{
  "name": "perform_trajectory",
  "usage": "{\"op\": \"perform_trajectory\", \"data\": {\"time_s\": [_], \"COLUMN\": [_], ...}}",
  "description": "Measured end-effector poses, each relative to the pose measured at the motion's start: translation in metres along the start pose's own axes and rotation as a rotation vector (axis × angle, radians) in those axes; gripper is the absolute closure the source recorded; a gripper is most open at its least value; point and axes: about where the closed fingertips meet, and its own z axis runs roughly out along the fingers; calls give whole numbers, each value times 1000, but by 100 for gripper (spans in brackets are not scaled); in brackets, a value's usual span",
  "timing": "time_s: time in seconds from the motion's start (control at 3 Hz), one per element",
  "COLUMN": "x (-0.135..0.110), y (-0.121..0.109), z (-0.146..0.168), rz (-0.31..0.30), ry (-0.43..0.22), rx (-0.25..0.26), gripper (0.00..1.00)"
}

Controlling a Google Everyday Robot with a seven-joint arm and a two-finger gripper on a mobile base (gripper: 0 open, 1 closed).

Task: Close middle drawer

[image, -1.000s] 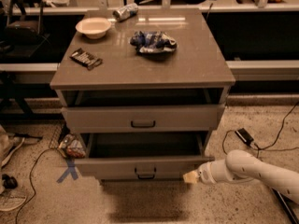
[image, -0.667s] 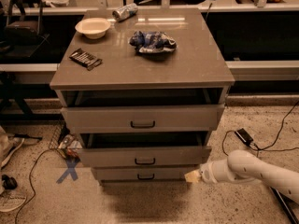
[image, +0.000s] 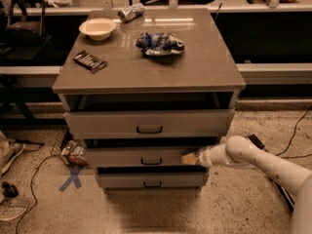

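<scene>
The middle drawer (image: 146,157) is the second of three in a grey-beige cabinet (image: 148,72). Its flat front with a small dark pull (image: 150,161) stands only slightly out from the cabinet. The top drawer (image: 148,123) above it sticks out a little, with a dark gap above its front. The bottom drawer (image: 151,180) sits below. My gripper (image: 190,159), on a white arm reaching in from the right, touches the right end of the middle drawer's front.
On the cabinet top lie a white bowl (image: 97,28), a dark snack bar (image: 89,61), a blue chip bag (image: 159,43) and a can (image: 131,11). Snack packets (image: 74,153), cables and a blue X mark (image: 71,179) are on the floor to the left.
The middle drawer has slid from wide open to nearly shut. My gripper has followed its front inward towards the cabinet.
</scene>
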Motion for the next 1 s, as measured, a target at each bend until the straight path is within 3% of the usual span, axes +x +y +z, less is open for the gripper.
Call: {"op": "perform_trajectory", "data": {"time_s": [0.33,1.0], "x": [0,39], "y": [0,4], "z": [0,-57], "rz": [0,14], "ry": [0,12], "rx": [0,23], "gripper": [100,100]}}
